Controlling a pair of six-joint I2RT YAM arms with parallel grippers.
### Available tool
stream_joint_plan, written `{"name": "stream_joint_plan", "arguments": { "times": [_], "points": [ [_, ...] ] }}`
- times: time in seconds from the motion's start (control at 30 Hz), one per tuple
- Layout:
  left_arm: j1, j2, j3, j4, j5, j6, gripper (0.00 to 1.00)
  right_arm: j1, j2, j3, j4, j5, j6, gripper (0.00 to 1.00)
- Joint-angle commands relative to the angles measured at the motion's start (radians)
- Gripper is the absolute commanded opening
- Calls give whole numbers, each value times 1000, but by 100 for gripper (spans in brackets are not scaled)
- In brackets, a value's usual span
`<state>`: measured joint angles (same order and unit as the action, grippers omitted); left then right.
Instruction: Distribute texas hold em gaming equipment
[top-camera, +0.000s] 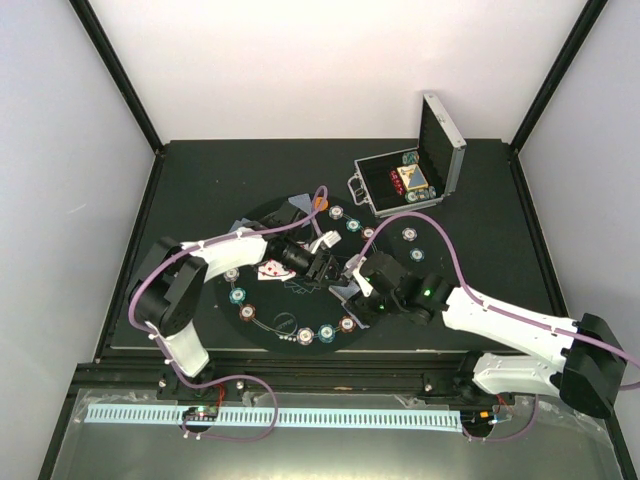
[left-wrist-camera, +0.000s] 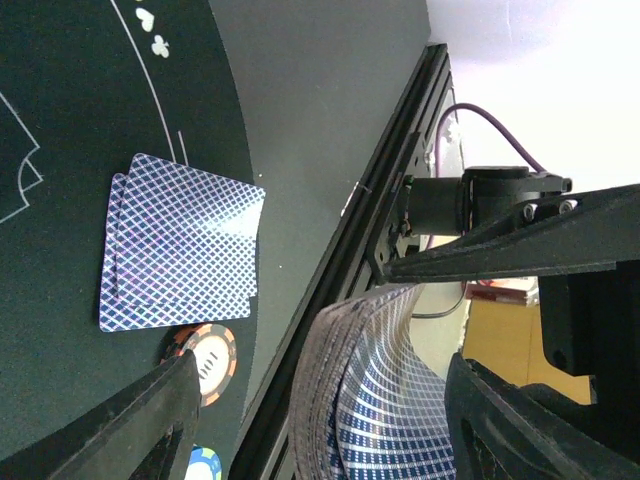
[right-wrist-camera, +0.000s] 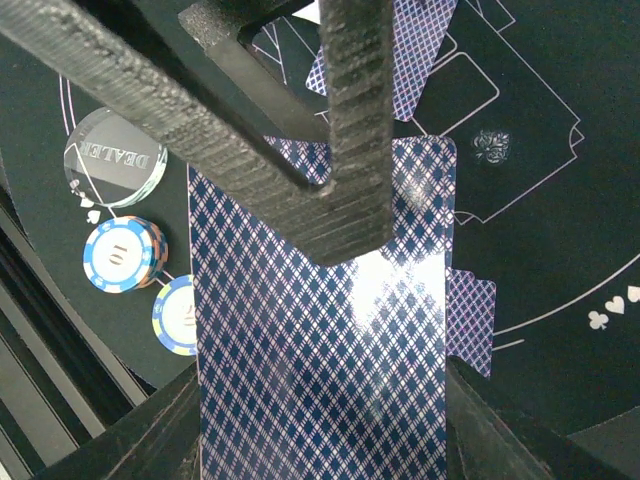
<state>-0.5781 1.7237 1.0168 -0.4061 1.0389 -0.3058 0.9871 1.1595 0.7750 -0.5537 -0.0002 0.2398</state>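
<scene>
While our right hand (right-wrist-camera: 320, 425) grips the deck (right-wrist-camera: 320, 340) by its long edges above the mat (right-wrist-camera: 530, 250), our left hand (left-wrist-camera: 320, 420) stands open astride it, one finger (right-wrist-camera: 352, 120) lying across the top card's back. We see two cards (left-wrist-camera: 180, 245) lying face down and overlapping on the mat, a chip (left-wrist-camera: 208, 362) just beside them near the mat's rim on the worktop (left-wrist-camera: 300, 110).
</scene>
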Motion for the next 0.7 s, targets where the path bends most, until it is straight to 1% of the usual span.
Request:
{"name": "stream_joint_plan", "arguments": {
  "times": [0.0,0.23,0.57,0.67],
  "points": [
    [-5,12,32,-20,42,54,68,6,1,30,8,23,-16,56],
    [-5,31,36,-32,25,58,55,8,-4,30,9,17,-20,56],
    [6,44,45,-59,10,69,41,8,-9,31,7,22,-19,56],
    [16,40,43,-74,9,83,38,8,-9,31,6,21,-19,56]
  ]
}}
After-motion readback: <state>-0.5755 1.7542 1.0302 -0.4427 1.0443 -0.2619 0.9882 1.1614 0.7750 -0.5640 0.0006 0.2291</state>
